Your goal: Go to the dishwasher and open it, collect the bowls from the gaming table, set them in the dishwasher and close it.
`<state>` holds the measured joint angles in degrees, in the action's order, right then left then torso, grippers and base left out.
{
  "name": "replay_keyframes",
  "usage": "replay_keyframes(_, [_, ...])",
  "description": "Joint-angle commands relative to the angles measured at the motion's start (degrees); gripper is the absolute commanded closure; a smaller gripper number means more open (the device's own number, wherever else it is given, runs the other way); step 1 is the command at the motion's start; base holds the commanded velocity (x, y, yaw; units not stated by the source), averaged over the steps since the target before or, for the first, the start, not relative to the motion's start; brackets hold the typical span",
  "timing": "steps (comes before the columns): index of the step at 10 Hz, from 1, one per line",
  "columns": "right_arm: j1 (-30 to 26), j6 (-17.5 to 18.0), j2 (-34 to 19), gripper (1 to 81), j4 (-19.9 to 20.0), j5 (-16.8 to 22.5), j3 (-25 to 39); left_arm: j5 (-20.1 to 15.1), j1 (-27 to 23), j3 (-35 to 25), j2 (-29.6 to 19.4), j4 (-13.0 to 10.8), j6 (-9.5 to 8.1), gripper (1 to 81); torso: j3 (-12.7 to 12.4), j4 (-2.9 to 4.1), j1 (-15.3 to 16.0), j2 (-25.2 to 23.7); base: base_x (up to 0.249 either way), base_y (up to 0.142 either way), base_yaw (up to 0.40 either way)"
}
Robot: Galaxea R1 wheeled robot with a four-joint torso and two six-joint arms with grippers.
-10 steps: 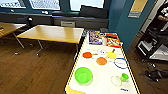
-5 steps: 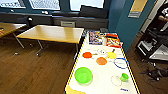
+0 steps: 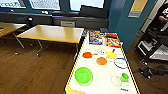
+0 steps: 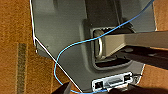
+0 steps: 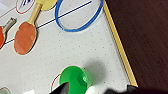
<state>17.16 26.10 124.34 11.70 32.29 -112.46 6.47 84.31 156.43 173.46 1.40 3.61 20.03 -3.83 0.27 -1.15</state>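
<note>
The gaming table (image 3: 75,67), white-topped with a yellow edge (image 5: 120,50), runs away from me at centre right. On its near end sits a lime green bowl (image 3: 83,75). Farther along lie two orange paddles (image 3: 87,54) (image 3: 101,60), a yellow one (image 3: 111,55) and a blue-rimmed bowl (image 3: 121,63) (image 5: 78,15). A small green cup (image 3: 124,77) (image 5: 75,78) stands near the right edge. My right gripper (image 5: 96,90) hangs open near the cup, apart from it. Over the wooden floor, my left gripper (image 4: 100,90) is open and holds nothing. The dishwasher is out of view.
Wooden-topped tables (image 3: 51,33) stand to the left on a wooden floor (image 3: 30,72). Colourful boxes (image 3: 113,40) lie at the gaming table's far end. A teal wall (image 3: 125,27) and a person (image 3: 163,17) beside a dark rig (image 3: 152,47) are on the right. Dark floor (image 5: 145,37) borders the table.
The head picture has not shifted, so the camera stayed still. The bowls and the other things on the table stay where they were.
</note>
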Motion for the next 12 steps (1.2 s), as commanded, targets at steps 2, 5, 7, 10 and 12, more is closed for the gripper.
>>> replay_keyframes(2, [-5.9, 0.3, -0.5, 1.0, 1.1, 0.1, -2.8, -3.8, -0.2, 0.0, -0.1, 0.5, 0.00, 1.0, 0.0, 0.00, 0.0, 0.0, 0.000, 0.000, 0.000])
replay_keyframes(5, [-5.9, 0.8, 2.3, 1.0, 1.5, 0.1, -5.9, -3.8, -0.2, 0.0, -0.1, 0.5, 0.00, 1.0, 0.0, 0.00, 0.0, 0.0, 0.000, 0.000, 0.000])
replay_keyframes(7, [-5.7, 0.8, 4.4, 1.0, 1.5, 0.1, -8.0, -3.8, -0.2, 0.0, -0.2, 0.5, 0.00, 1.0, 0.0, 0.00, 0.0, 0.0, 0.000, 0.000, 0.000])
replay_keyframes(10, [-5.1, 1.7, 5.9, 1.0, 1.6, 0.0, -9.9, -3.8, -0.2, 0.0, -0.1, 0.5, 0.00, 1.0, 0.0, 0.00, 0.0, 0.0, 0.000, 0.000, 0.000])
replay_keyframes(12, [-4.6, 1.8, 6.6, 1.0, 1.6, 0.0, -10.9, -3.8, -0.2, 0.0, -0.2, 0.5, 0.00, 1.0, 0.0, 0.00, 0.0, 0.0, 0.000, 0.000, 0.000])
